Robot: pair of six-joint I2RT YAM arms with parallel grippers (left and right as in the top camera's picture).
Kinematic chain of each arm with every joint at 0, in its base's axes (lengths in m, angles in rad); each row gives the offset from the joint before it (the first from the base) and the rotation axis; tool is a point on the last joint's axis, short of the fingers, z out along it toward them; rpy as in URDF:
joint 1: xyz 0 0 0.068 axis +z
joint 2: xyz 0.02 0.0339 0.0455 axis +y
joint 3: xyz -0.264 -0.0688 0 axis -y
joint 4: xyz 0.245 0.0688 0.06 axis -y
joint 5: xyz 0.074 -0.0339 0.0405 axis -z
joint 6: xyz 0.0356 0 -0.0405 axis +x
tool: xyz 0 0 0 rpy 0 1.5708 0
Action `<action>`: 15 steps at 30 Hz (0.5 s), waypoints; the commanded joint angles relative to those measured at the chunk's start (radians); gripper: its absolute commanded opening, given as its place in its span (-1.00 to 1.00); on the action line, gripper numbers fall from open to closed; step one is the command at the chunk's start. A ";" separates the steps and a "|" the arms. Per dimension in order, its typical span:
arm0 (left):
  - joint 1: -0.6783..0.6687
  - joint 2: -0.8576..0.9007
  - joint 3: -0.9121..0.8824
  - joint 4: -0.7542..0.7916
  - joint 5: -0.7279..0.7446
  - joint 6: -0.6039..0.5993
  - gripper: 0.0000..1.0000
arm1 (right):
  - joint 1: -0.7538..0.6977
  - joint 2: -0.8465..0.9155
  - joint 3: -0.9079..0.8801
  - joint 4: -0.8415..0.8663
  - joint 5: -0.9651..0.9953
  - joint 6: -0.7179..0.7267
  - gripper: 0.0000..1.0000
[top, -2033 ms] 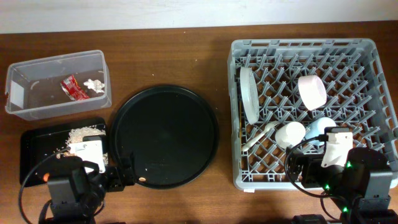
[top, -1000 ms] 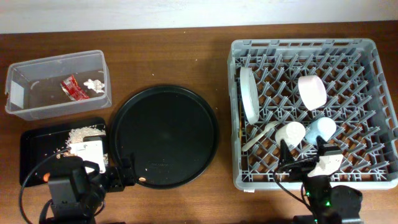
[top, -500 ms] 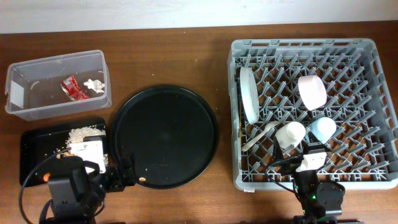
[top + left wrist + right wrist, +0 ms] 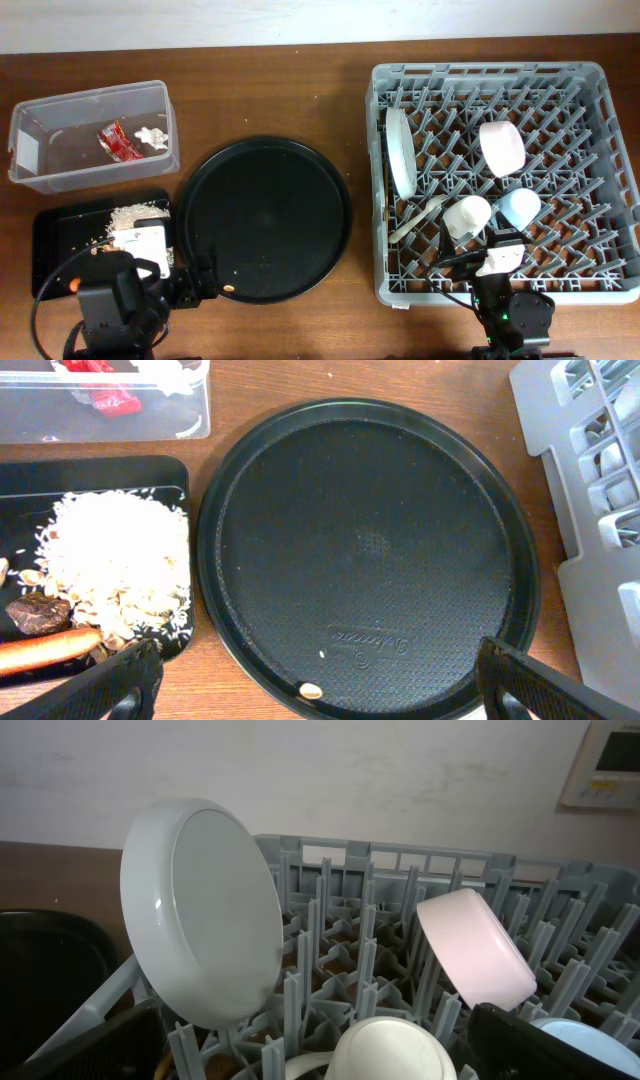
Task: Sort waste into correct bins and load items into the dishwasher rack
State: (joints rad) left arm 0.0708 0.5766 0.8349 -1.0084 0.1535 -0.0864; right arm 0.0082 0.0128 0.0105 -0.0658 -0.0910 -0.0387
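The grey dishwasher rack [image 4: 490,72] holds the pale plate [image 4: 400,150] on edge, the pink bowl [image 4: 500,147], the white cup [image 4: 466,215], the blue cup [image 4: 519,207] and the white fork [image 4: 418,220]. The clear tub [image 4: 90,95] holds the red wrapper [image 4: 115,140] and the tissue wad [image 4: 152,133]. The shallow black tray [image 4: 100,470] holds rice scraps [image 4: 115,560], the carrot [image 4: 45,650] and the brown lump [image 4: 38,612]. My left gripper [image 4: 320,695] is open and empty over the round tray's front rim. My right gripper [image 4: 310,1055] is open and empty, facing the plate [image 4: 200,910] and bowl [image 4: 475,945].
A large round black tray [image 4: 265,215] lies between the bins and the rack, with one small pale scrap [image 4: 311,690] at its front edge. Both arms sit at the table's front edge, the right one [image 4: 505,300] with its gripper over the front of the rack.
My right arm has come down and slightly to the left, its gripper still over the front of the rack. It has been still for the last half second. The left arm has not moved.
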 commanded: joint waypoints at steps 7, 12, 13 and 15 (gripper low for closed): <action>0.002 -0.006 -0.003 0.000 0.000 0.013 0.98 | 0.005 -0.009 -0.005 -0.006 0.002 -0.006 0.97; -0.002 -0.058 -0.034 -0.015 -0.039 0.013 0.98 | 0.005 -0.009 -0.005 -0.006 0.002 -0.006 0.97; -0.014 -0.105 -0.090 0.040 -0.057 0.013 0.98 | 0.005 -0.010 -0.005 -0.006 0.002 -0.006 0.97; -0.027 -0.184 -0.192 0.144 -0.064 0.013 0.98 | 0.005 -0.009 -0.005 -0.006 0.002 -0.006 0.97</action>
State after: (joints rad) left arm 0.0647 0.4992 0.7795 -0.9604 0.1261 -0.0860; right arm 0.0086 0.0128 0.0105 -0.0662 -0.0910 -0.0383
